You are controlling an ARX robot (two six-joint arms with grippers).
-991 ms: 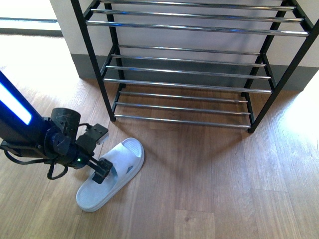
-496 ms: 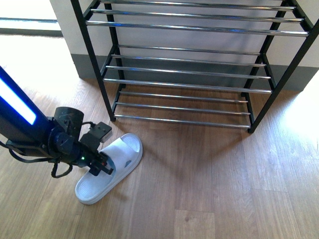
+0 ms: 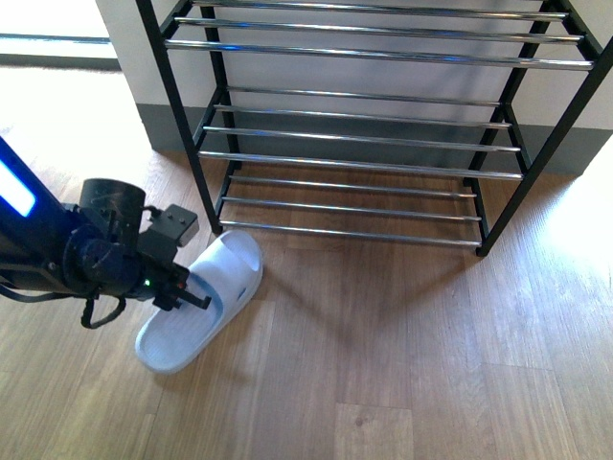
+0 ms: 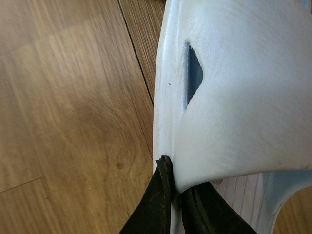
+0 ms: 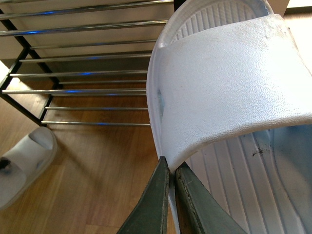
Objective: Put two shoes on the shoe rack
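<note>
Sandal (image 3: 228, 270) strap within grip of left hand (image 3: 197, 299)

Slide 1 (image 3: 228, 273): pale blue rubber, lower left of the front view, toe pointing toward the rack's left front leg. Its strap edge is pinched by the left gripper (image 3: 197, 298).

Slide 2 (image 5: 229, 87): same type, ribbed footbed, fills the right of the right wrist view. Its strap edge is pinched by the right gripper (image 5: 170, 170).

Shoe rack (image 3: 354, 163): black side frames, chrome rods, 3 tiers visible, upper centre of the front view.
</note>
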